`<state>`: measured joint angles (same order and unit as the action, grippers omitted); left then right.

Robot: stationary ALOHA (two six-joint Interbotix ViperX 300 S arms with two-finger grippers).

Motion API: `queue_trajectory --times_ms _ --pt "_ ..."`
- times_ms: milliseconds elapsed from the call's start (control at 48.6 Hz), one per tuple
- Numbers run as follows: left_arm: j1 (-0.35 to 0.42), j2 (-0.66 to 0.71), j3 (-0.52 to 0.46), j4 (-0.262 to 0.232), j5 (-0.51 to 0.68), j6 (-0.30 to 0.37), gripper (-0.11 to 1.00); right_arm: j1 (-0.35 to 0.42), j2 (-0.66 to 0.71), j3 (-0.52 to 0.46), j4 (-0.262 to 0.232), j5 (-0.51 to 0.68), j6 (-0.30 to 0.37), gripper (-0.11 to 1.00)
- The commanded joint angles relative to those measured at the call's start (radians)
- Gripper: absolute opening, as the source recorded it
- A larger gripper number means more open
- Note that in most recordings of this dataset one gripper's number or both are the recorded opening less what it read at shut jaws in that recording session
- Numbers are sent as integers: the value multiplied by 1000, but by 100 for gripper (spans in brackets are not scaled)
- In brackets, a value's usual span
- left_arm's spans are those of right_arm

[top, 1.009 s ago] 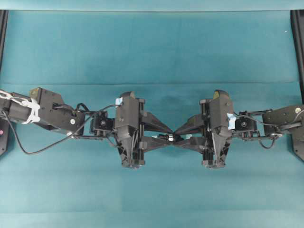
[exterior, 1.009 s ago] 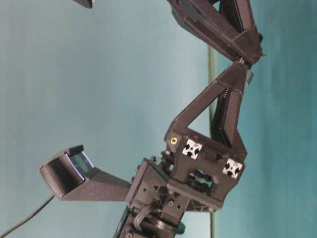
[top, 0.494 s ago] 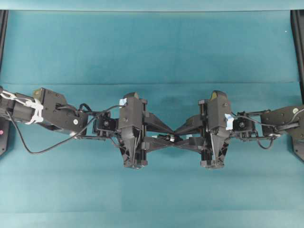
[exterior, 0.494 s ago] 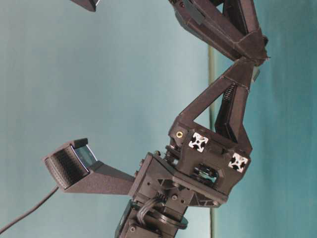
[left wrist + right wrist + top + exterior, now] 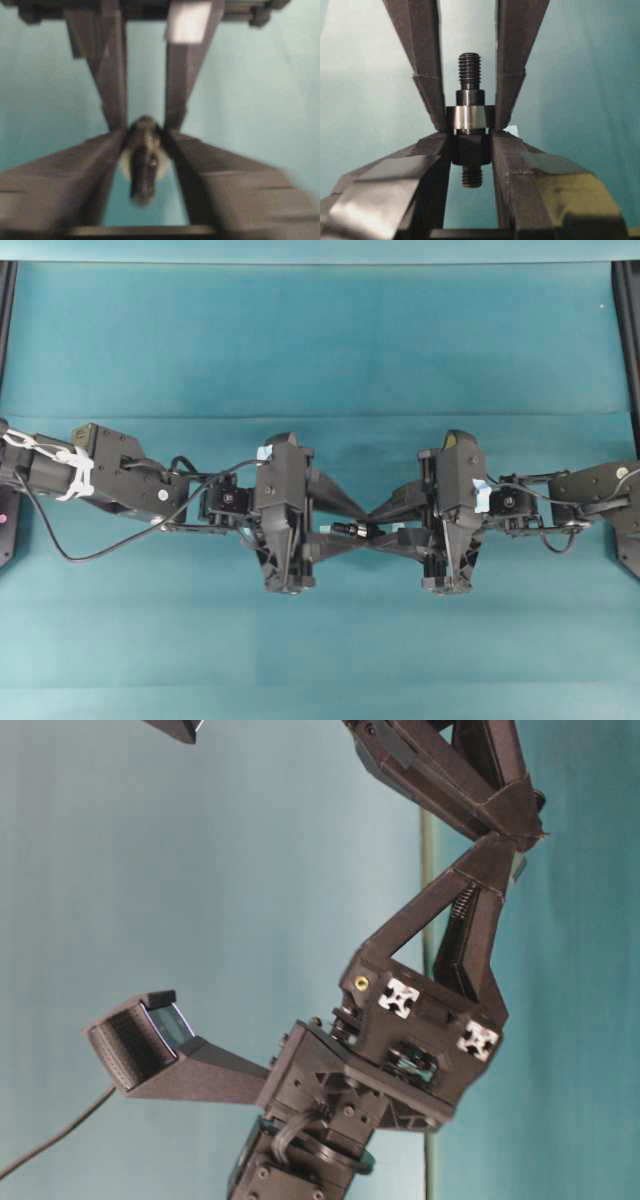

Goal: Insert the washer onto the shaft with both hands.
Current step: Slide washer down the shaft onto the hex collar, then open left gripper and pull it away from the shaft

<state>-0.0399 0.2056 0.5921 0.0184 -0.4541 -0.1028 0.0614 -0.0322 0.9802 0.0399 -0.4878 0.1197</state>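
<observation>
Two grippers meet mid-air: the left gripper (image 5: pixel 468 117) has just spread off the washer (image 5: pixel 469 118), now seated on the shaft (image 5: pixel 470 132), which the right gripper (image 5: pixel 470 150) clamps.

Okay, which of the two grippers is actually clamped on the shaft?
The right gripper: its fingers pinch the thick dark section of the shaft. The left gripper has its fingers either side of the washer instead.

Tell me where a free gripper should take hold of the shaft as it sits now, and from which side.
Judging by the right wrist view, grip the bare threaded end of the shaft, coming from the far side, opposite the right gripper. That gripper is shut on the thick middle and the washer sits just beyond it, so only this narrow tip stands clear.
</observation>
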Motion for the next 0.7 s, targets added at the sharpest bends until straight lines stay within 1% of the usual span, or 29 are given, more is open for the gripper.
queue_trajectory --times_ms 0,62,124,268,412,680 --pt "2 -14 -18 2 -5 0 72 0 -8 -11 2 -6 9 0" --pt "2 -14 -18 2 -5 2 82 2 -8 -9 2 -6 9 0" --pt "2 -14 -18 2 -5 2 87 2 -8 -9 2 -6 9 0" --pt "0 -15 -18 2 -5 0 84 0 -6 -9 2 -6 9 0" --pt "-3 -29 -17 2 5 0 84 0 -6 -8 2 -6 9 0" --pt "-8 -64 -9 2 87 2 84 0 -8 -6 2 -6 9 0"
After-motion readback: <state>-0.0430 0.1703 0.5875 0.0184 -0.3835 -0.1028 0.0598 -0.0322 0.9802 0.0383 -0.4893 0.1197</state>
